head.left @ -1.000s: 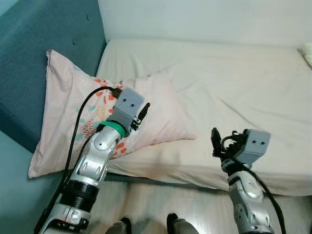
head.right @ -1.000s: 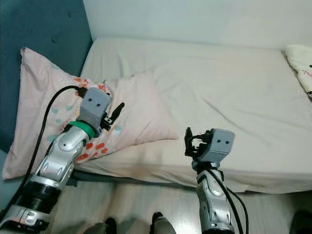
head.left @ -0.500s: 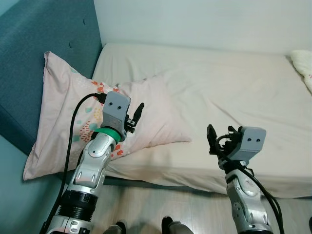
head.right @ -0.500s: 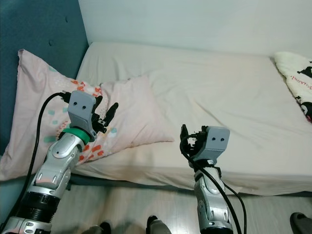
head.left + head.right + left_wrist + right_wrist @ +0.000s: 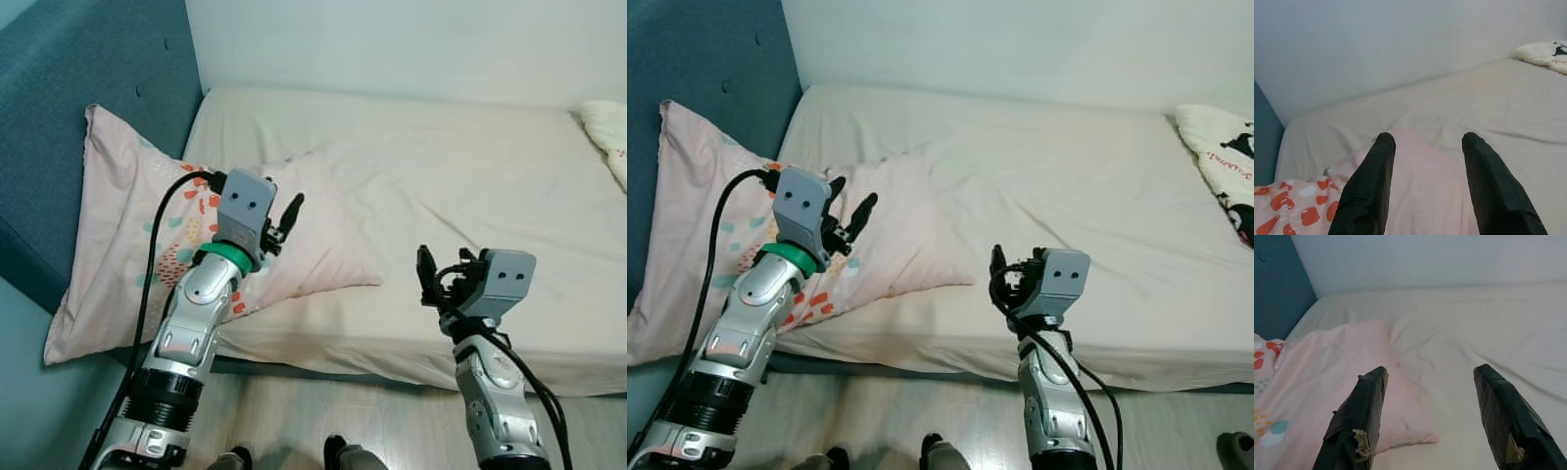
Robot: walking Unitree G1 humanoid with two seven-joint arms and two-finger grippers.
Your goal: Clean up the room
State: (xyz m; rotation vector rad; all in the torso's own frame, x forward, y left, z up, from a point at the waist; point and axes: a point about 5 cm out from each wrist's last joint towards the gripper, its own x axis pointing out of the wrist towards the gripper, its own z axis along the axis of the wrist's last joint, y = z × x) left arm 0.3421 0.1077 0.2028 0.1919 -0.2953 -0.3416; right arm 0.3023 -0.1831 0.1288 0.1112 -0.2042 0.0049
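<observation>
Left gripper [image 5: 282, 223] hovers with fingers parted and nothing held; the pink pillow [image 5: 323, 235] lies directly beneath it, leaning on the blue headboard [image 5: 69, 108]. Right gripper [image 5: 441, 284] is spread wide and unladen above the bed [image 5: 470, 176] edge, the pillow to its left.

Teal headboard [image 5: 69, 108] left, white wall [image 5: 411, 44] behind (plain).

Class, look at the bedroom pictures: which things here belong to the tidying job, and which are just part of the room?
Belongs to the job:
pink pillow
left gripper, open above it
right gripper, open

Just there:
bed sheet
blue headboard
white printed cushion
</observation>
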